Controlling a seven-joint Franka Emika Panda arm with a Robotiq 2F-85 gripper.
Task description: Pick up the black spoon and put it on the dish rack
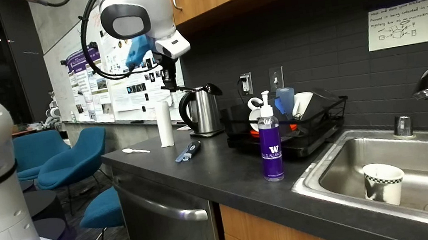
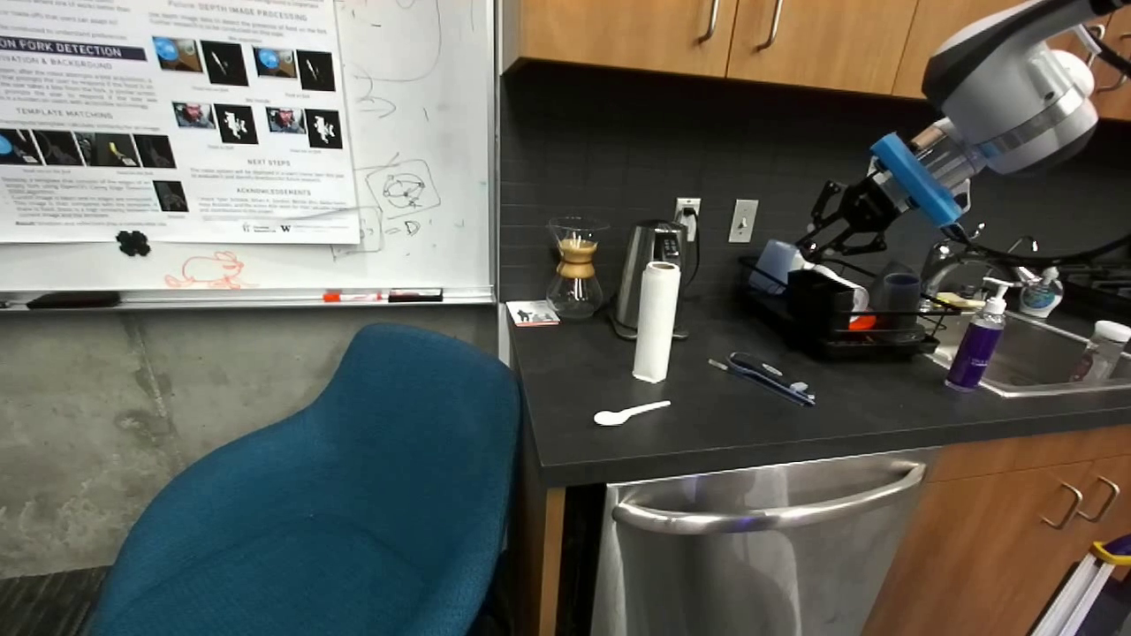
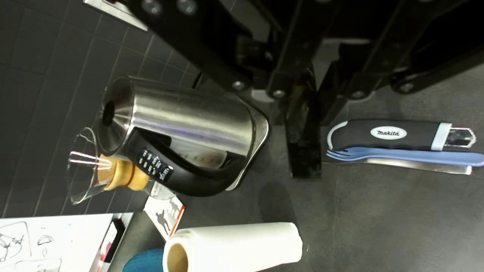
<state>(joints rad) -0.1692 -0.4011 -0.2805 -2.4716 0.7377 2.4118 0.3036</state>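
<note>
Gripper (image 1: 170, 86) — pinched narrow on the black spoon (image 1: 189, 88), aloft | long axis left-to-right, bowl end right (near side of the kettle (image 1: 209, 114)) | dish rack (image 1: 309, 140) lies right and lower — carry rightward likely next

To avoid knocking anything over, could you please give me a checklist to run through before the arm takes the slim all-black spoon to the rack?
1. Slim all-black spoon held: ok, gripped in the black two-fingered hand.
2. Hand apart from the brushed-steel kettle with black handle: ok, a gap shows in an exterior view.
3. Hand over the black wire dish rack: not ok, it is off to one side in an exterior view.
4. Free spot in the rack: cannot tell; white crockery and a blue cylindrical cup take up room.
5. Clear-and-purple plastic pump bottle upright: ok, standing near the rack.
</note>
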